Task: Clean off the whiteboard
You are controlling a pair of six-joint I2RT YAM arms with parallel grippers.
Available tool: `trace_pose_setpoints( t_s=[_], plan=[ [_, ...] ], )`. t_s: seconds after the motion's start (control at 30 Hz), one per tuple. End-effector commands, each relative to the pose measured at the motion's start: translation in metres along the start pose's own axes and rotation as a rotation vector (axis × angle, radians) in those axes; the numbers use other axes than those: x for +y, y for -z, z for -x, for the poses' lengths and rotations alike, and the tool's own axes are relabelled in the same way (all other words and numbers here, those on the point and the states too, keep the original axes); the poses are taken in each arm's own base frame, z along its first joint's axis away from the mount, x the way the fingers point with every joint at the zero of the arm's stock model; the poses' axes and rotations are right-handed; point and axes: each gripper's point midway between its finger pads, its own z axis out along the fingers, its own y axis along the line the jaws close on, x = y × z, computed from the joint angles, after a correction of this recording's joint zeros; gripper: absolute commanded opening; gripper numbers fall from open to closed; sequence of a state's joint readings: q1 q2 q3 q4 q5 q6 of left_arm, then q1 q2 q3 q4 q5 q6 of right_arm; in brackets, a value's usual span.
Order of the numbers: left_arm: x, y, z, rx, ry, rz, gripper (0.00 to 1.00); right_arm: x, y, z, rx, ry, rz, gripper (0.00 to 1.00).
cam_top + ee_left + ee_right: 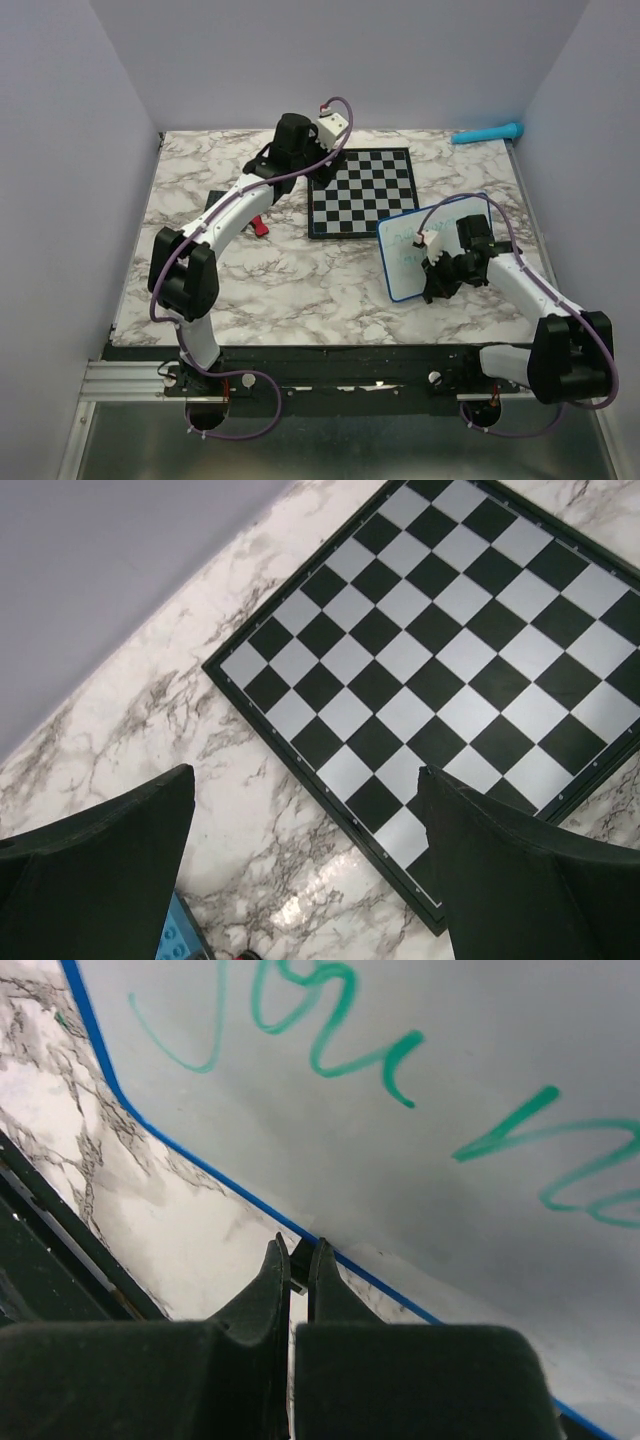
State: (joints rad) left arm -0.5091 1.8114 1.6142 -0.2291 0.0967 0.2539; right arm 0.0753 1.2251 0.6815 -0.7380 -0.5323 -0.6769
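The whiteboard (412,250) is white with a thin blue rim and lies right of centre, overlapping the table beside the chessboard. Teal handwriting (330,1030) covers it in the right wrist view, where the board (420,1160) fills the top. My right gripper (433,283) (299,1250) is shut, its tips pinched on the board's near blue rim. My left gripper (300,160) (305,780) is open and empty, hovering over the marble table at the chessboard's left corner.
The black-and-white chessboard (362,190) (440,650) lies at the back centre. A teal flashlight-like tube lies at the back right. A small red object (260,227) and a blue studded block (175,940) lie under the left arm. Walls enclose the table.
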Motion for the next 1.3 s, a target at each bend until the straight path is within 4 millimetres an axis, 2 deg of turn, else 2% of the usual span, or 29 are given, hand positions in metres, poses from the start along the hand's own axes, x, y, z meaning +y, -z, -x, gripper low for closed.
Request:
trace_pose_setpoints(
  t_s=[0.0, 0.17, 0.33, 0.53, 0.8, 0.87, 0.97, 1.1, 1.13, 1.27],
  plan=[
    [0.007, 0.015, -0.017, 0.039, 0.068, 0.025, 0.99, 0.019, -0.012, 0.019, -0.033, 0.083, 0.067, 0.01],
    [0.023, 0.025, -0.024, 0.050, 0.102, 0.063, 0.99, 0.026, -0.021, 0.043, -0.054, 0.111, 0.083, 0.01],
    [0.038, 0.038, -0.023, 0.041, 0.163, 0.094, 0.99, 0.037, -0.035, 0.051, -0.016, 0.116, 0.130, 0.01],
    [0.057, 0.061, -0.030, 0.046, 0.207, 0.119, 0.99, 0.069, -0.048, 0.055, 0.023, 0.202, 0.207, 0.01],
    [0.066, 0.082, -0.057, 0.085, 0.250, 0.136, 0.99, 0.108, -0.057, 0.070, 0.022, 0.255, 0.313, 0.01],
    [0.071, 0.090, -0.063, 0.097, 0.260, 0.134, 0.99, 0.123, -0.065, 0.063, 0.077, 0.288, 0.356, 0.01],
    [0.080, 0.098, -0.075, 0.145, 0.290, 0.115, 0.99, 0.129, -0.075, 0.075, 0.078, 0.404, 0.360, 0.01],
    [0.087, 0.108, -0.093, 0.189, 0.322, 0.115, 0.99, 0.122, -0.090, 0.089, 0.078, 0.504, 0.347, 0.01],
    [0.089, 0.114, -0.091, 0.179, 0.320, 0.127, 0.99, 0.123, -0.090, 0.100, 0.062, 0.524, 0.347, 0.01],
    [0.092, 0.126, -0.102, 0.181, 0.325, 0.150, 0.99, 0.133, -0.093, 0.112, 0.048, 0.660, 0.371, 0.01]
  ],
)
